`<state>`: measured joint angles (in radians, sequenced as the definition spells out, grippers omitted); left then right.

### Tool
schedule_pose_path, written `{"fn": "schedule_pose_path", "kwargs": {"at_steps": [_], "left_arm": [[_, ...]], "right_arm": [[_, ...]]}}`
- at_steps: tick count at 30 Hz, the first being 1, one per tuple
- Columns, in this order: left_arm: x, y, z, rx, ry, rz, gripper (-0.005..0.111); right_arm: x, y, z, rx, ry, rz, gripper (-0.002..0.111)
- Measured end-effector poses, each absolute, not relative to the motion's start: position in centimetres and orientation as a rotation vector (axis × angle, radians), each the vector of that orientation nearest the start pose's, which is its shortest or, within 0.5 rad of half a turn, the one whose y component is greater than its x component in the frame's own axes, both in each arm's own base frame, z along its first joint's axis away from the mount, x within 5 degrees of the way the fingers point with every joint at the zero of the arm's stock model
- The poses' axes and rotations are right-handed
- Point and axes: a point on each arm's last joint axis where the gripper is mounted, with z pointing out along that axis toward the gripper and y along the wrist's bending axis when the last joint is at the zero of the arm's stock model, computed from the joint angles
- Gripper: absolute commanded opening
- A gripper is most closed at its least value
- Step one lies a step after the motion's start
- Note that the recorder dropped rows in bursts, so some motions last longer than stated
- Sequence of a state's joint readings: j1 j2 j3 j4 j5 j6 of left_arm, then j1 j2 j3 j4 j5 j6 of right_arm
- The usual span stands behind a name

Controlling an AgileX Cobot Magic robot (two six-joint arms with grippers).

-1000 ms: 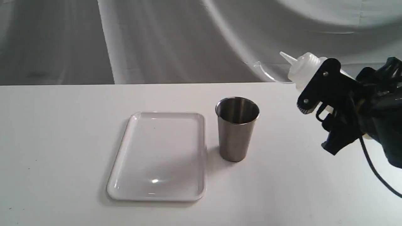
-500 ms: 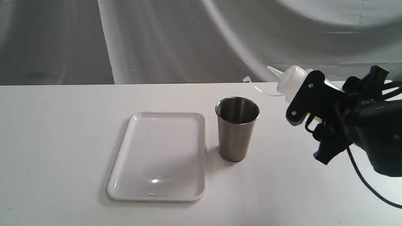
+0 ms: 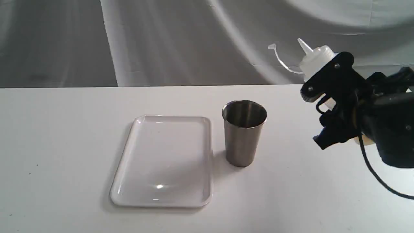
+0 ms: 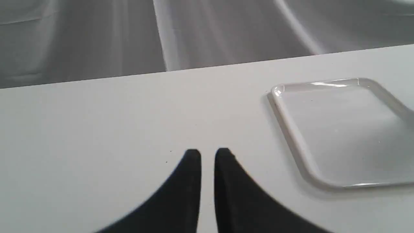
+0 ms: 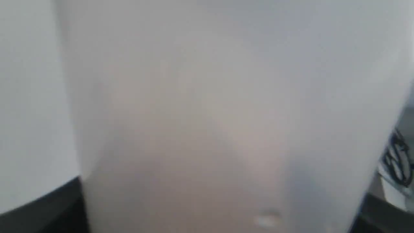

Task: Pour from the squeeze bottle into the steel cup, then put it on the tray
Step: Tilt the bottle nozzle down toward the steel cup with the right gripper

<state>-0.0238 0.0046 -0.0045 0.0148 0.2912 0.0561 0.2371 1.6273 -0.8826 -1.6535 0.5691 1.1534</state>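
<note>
1. Holding the squeeze bottle (image 3: 315, 61) aloft at the right of the desk (image 3: 64, 145), the right end effector (image 3: 325, 82) is clamped on the bottle's body. The bottle hangs right of the steel cup (image 3: 244, 132) and apart from it, higher than its rim.
2. The bottle leans, its nozzle (image 3: 302, 45) aimed up and to the left, with the cap strap (image 3: 279, 60) curling out to the left. From the wrist camera the whitish bottle wall fills the view (image 5: 207, 113).
3. This looks like the approach to the pour. No liquid is seen leaving the nozzle, and the cup's dark inside hides whether anything is in it.
4. The next move calls for lifting the bottle and turning it more upright, still right of the cup. The cup stands just right of the tray (image 3: 160, 204), so a stray nudge could knock it against the rim.
5. The right arm reaches in from the right edge, wrist raised off the desk.
6. The left end effector (image 4: 208, 155) hovers well above bare desk left of the tray, its tips drawn almost together on nothing.
</note>
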Motion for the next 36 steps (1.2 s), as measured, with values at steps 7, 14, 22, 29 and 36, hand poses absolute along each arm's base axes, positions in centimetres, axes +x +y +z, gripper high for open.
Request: {"fn": "schedule_pose_path", "kwargs": {"at_steps": [7,14,22,29,36], "left_arm": [[5.5,-0.1,18.8,0.080,1.773,0.037,0.008],[5.5,-0.1,18.8,0.080,1.773,0.037,0.008],[5.5,-0.1,18.8,0.080,1.773,0.037,0.008],[5.5,-0.1,18.8,0.080,1.773,0.037,0.008],[5.5,-0.1,18.8,0.080,1.773,0.037,0.008]], "right_arm": [[34.0,3.3,24.2,-0.375,2.106,-0.645,0.000],[33.9,3.6,23.9,-0.119,2.148,-0.465,0.000],[34.1,3.9,24.0,-0.107,2.129,-0.389,0.000],[34.1,3.7,25.2,-0.152,2.077,-0.435,0.000],[33.7,3.4,26.9,-0.325,1.988,-0.582,0.000]]}}
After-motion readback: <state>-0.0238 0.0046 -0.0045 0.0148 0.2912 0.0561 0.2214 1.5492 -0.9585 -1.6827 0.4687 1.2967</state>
